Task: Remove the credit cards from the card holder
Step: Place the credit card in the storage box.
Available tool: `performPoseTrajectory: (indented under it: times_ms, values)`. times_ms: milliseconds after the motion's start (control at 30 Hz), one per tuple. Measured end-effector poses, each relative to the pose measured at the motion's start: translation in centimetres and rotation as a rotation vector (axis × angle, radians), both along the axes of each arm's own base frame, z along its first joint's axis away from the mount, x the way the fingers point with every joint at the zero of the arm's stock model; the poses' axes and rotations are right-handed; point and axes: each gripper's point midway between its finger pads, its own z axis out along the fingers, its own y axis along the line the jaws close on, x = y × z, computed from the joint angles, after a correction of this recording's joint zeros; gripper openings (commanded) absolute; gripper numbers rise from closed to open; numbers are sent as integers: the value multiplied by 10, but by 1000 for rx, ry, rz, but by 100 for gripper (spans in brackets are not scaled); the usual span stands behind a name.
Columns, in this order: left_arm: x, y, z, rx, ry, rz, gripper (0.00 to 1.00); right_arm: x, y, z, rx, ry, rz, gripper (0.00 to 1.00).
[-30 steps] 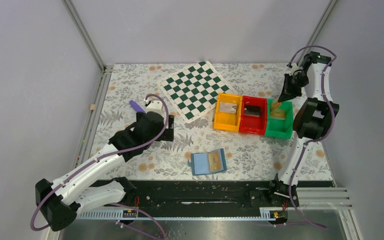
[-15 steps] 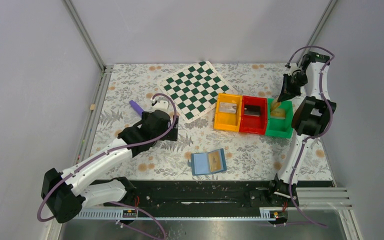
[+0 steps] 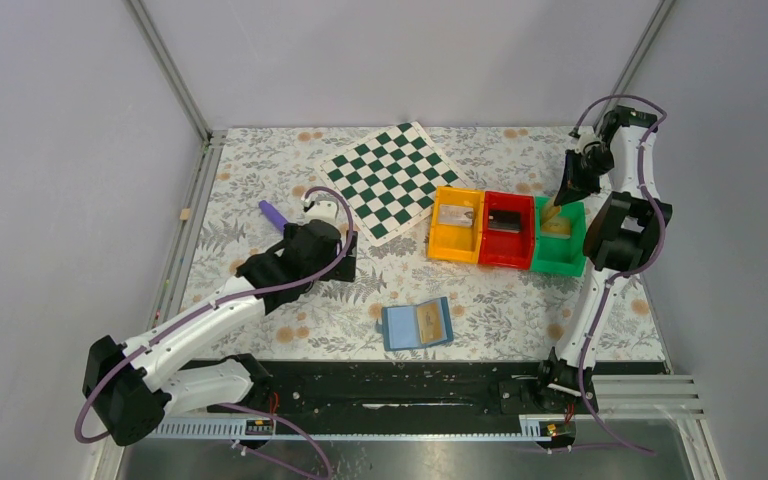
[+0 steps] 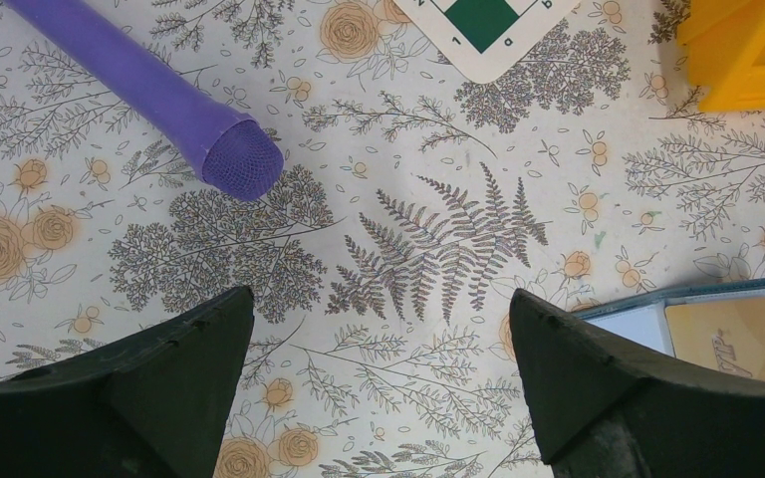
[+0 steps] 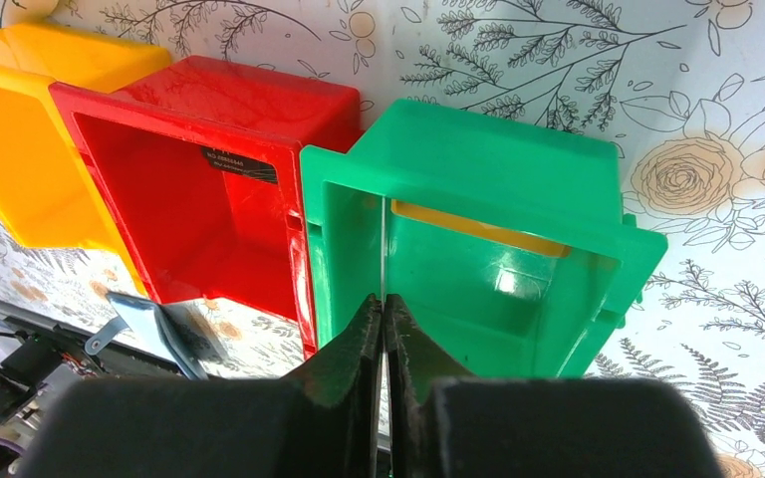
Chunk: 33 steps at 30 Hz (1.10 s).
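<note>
Card holder [image 3: 415, 326] lies open near the front edge, unmoved, one gold card [image 3: 428, 321] inside; left gripper [image 4: 379, 299], gaping and empty, has shifted right; right gripper [image 5: 384, 304] pinches one thin card [image 5: 384, 249] edge-on over the green bin [image 5: 458, 149] of three

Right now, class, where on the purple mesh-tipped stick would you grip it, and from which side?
Take the purple stick on its straight shaft, just behind the mesh tip, coming straight down from above. It lies flat on the table, so closing across its narrow width should seat well; the rounded tip would probably slip.
</note>
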Motion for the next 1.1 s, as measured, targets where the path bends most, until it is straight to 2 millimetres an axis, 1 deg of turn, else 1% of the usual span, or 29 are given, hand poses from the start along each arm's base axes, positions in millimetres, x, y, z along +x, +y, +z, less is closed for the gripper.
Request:
performPoseTrajectory:
  times_ms: [233, 567, 667, 800, 933, 1100]
  values:
    - [2, -2, -1, -2, -1, 1, 99, 4, -2, -1, -11, -15, -2, 17]
    - [2, -2, -1, -5, -3, 1, 99, 8, -12, -2, -64, -21, -22, 17]
    - [2, -2, -1, -5, -3, 1, 99, 12, -16, 1, -88, -35, -32, 17]
    - [2, -2, 0, -7, -5, 1, 99, 15, -22, 3, -123, -42, -50, 22]
    - [2, -2, 4, -18, -13, 0, 99, 17, -29, 5, -162, -44, -79, 25]
    - [0, -4, 9, -42, -21, -6, 99, 26, -32, 17, -176, -87, -120, 25]
